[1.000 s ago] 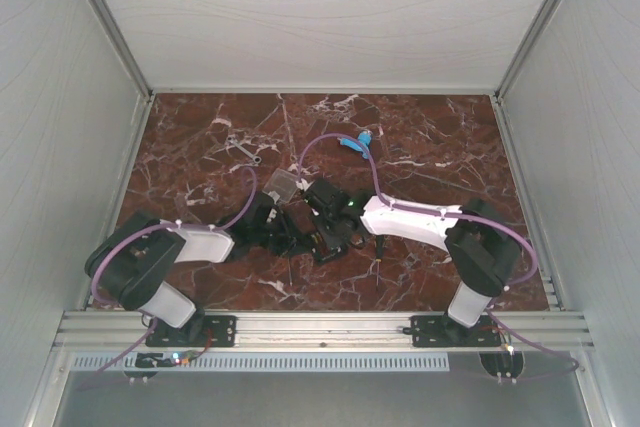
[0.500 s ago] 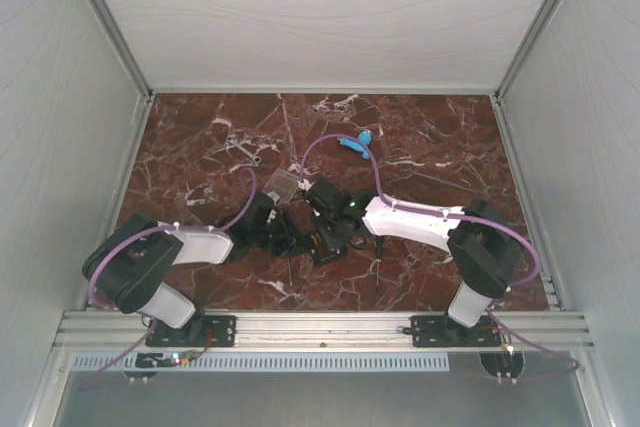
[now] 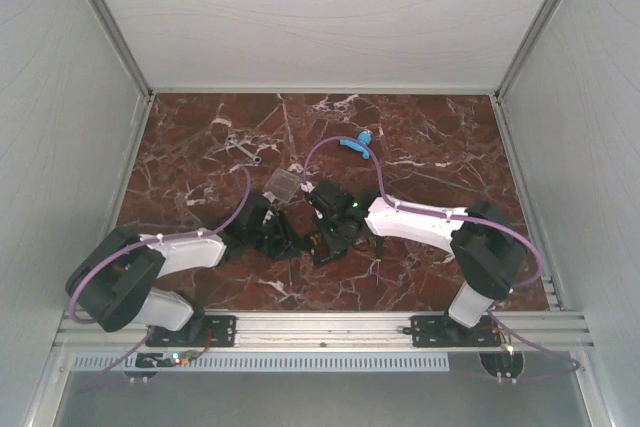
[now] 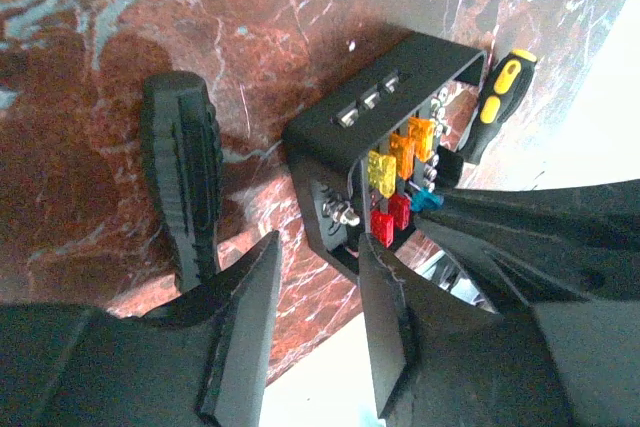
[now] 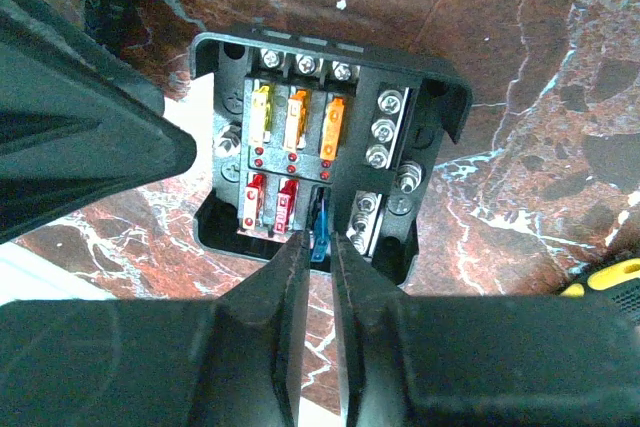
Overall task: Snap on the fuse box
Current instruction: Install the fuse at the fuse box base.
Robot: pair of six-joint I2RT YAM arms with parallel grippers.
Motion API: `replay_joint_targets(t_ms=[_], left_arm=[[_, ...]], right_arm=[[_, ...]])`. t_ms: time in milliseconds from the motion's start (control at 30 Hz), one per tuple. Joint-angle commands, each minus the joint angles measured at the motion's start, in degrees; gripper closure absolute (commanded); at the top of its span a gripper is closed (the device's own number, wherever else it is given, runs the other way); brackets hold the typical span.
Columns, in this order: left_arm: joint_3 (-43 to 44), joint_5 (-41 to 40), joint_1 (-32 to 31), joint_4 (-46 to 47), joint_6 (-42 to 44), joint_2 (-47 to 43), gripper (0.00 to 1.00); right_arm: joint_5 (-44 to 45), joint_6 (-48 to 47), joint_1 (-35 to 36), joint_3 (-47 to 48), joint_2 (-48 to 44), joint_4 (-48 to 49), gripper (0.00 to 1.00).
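Note:
The fuse box point(image 5: 425, 97), a black square tray, lies open on the marble with yellow, orange and red fuses in rows. Its clear lid point(image 3: 283, 185) lies apart, just behind the two grippers. My right gripper point(image 5: 318, 243) hangs over the box's near edge, its fingertips close on either side of a blue fuse point(image 5: 319, 230) standing in its slot. In the left wrist view the fuse box point(image 4: 395, 72) is tilted, and my left gripper point(image 4: 318, 259) stands open at its near corner with the corner of the box's wall and some marble showing between the fingers.
A yellow-and-black screwdriver point(image 4: 500, 97) lies beside the box, and a ribbed black handle point(image 4: 182, 177) lies on its other side. A blue plastic piece point(image 3: 352, 143) and a small metal tool point(image 3: 245, 149) rest farther back. Grey walls enclose the marble.
My left gripper's jaws have spread apart and the left arm's elbow has swung back to the left. The right arm has stayed over the box.

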Motion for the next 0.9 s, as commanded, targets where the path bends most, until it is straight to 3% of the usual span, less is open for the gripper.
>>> replay_joint_targets(t_ms=[0, 200, 867], left_arm=[[0.39, 1.38, -0.5, -3.88, 3.96, -3.14, 0.61], [0.47, 6.32, -0.5, -3.49, 5.93, -3.54, 0.59], [2.07, 11.43, -2.08, 1.43, 6.33, 1.65, 0.58]], right_arm=[[-2.41, 1.12, -0.4, -0.85, -2.76, 0.71, 0.88], [-1.86, 1.45, -1.09, -0.7, -1.74, 1.51, 0.88], [-3.89, 1.66, -2.77, 0.12, -2.93, 1.99, 0.87]])
